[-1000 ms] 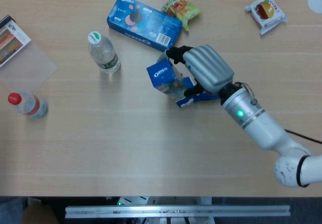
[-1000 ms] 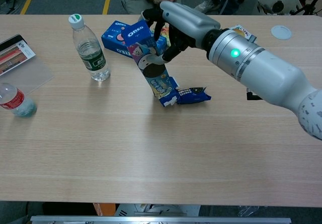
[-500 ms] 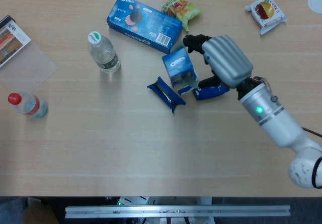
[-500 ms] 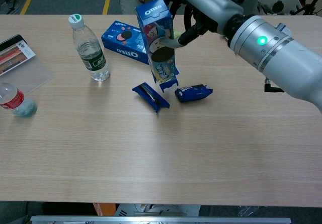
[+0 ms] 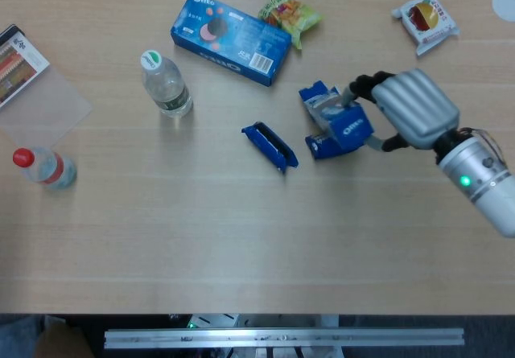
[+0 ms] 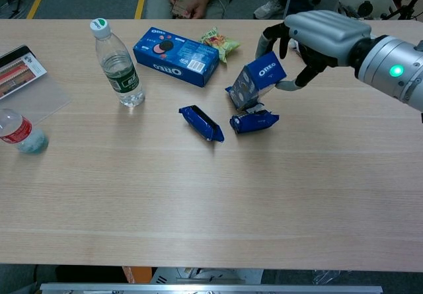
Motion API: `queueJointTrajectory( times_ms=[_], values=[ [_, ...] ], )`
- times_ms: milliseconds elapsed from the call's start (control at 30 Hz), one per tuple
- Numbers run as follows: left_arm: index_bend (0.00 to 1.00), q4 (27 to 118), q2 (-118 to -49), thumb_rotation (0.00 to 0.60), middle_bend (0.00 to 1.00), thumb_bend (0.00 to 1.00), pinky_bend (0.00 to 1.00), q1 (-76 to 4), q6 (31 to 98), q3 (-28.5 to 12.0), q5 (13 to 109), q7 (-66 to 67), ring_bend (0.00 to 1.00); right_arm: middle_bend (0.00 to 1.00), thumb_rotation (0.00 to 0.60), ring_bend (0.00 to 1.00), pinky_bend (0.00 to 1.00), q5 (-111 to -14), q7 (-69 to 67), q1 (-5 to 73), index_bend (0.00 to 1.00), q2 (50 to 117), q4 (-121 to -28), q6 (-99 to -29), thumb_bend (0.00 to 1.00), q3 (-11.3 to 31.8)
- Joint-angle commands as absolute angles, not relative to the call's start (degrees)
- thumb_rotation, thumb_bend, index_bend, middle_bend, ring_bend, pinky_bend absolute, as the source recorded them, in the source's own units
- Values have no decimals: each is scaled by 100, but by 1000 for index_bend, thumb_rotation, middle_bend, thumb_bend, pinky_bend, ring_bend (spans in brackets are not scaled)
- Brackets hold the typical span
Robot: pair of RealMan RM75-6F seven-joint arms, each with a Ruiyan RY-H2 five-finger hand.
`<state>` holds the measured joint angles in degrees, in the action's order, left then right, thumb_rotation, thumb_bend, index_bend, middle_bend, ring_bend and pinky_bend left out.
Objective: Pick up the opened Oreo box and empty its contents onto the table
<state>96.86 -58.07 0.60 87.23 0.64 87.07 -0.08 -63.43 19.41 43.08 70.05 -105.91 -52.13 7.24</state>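
Oreo packets lie on the table (image 6: 198, 201): one (image 6: 201, 123) near centre, another (image 6: 254, 121) just right of it. Above that second packet, the right hand (image 6: 317, 36) grips the opened Oreo box (image 6: 256, 82), tilted, open end down. Farther back lies a closed Oreo box (image 6: 175, 63).

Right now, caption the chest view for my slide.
Right hand tilts opened blue Oreo box above two blue cookie packets on table.

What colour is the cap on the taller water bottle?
Green and white cap, clearest in the chest view.
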Motion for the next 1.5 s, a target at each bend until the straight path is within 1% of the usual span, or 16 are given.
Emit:
queueJointTrajectory(
  times_ms=[33, 233, 467, 533, 600, 700, 800, 1000, 1200, 1367, 1433, 1500],
  values=[
    [162, 9698, -5801, 600, 117, 271, 92, 63, 8723, 60, 8694, -4, 133, 402, 600, 405, 617, -6263, 2113, 4319, 395, 6696, -10632, -5053, 185, 579],
    [162, 9720, -5822, 600, 117, 271, 92, 45, 8697, 68, 8710, 44, 133, 402, 600, 405, 617, -6370, 2008, 4197, 395, 6335, -10667, -5020, 183, 430],
    [161, 9745, -5821, 600, 117, 271, 92, 38, 8707, 79, 8756, 54, 133, 402, 600, 404, 617, -6806, 1873, 3877, 395, 6221, -10570, -5235, 183, 146],
    [162, 9753, -5818, 600, 117, 271, 92, 48, 8726, 84, 8770, 46, 133, 398, 600, 402, 604, -6916, 1798, 3782, 395, 6155, -10555, -5304, 183, 91],
    [162, 9754, -5819, 600, 117, 270, 92, 57, 8734, 95, 8778, 50, 133, 383, 600, 387, 569, -7000, 1732, 3698, 385, 6098, -10526, -5376, 183, 55],
    [162, 9764, -5824, 600, 117, 270, 92, 67, 8736, 116, 8797, 65, 133, 357, 600, 356, 520, -7002, 1607, 3603, 316, 5984, -10481, -5377, 184, 13],
    [162, 9781, -5823, 600, 116, 270, 92, 73, 8761, 120, 8822, 68, 133, 328, 600, 316, 475, -6988, 1486, 3536, 218, 5841, -10462, -5349, 184, -4],
    [162, 9827, -5801, 600, 116, 270, 92, 57, 8772, 109, 8855, 92, 133, 262, 600, 250, 420, -7261, 1014, 3372, 98, 5590, -10522, -5442, 183, 25],
    [161, 9870, -5781, 600, 116, 271, 92, 41, 8780, 97, 8874, 124, 133, 254, 600, 244, 416, -7537, 689, 3129, 91, 5458, -10525, -5744, 183, 42],
    [162, 9850, -5769, 600, 116, 270, 92, 32, 8830, 47, 8861, 98, 133, 258, 600, 244, 416, -7603, 842, 2692, 95, 5427, -10527, -6334, 181, -41],
    [161, 9837, -5783, 600, 116, 271, 92, 11, 8815, 43, 8882, 99, 133, 281, 600, 246, 416, -7682, 912, 2444, 139, 5492, -10445, -6732, 181, -65],
    [161, 9832, -5798, 600, 116, 271, 92, -16, 8791, 46, 8921, 112, 133, 320, 600, 263, 416, -7810, 945, 2204, 213, 5588, -10320, -7138, 182, -87]
  ],
)
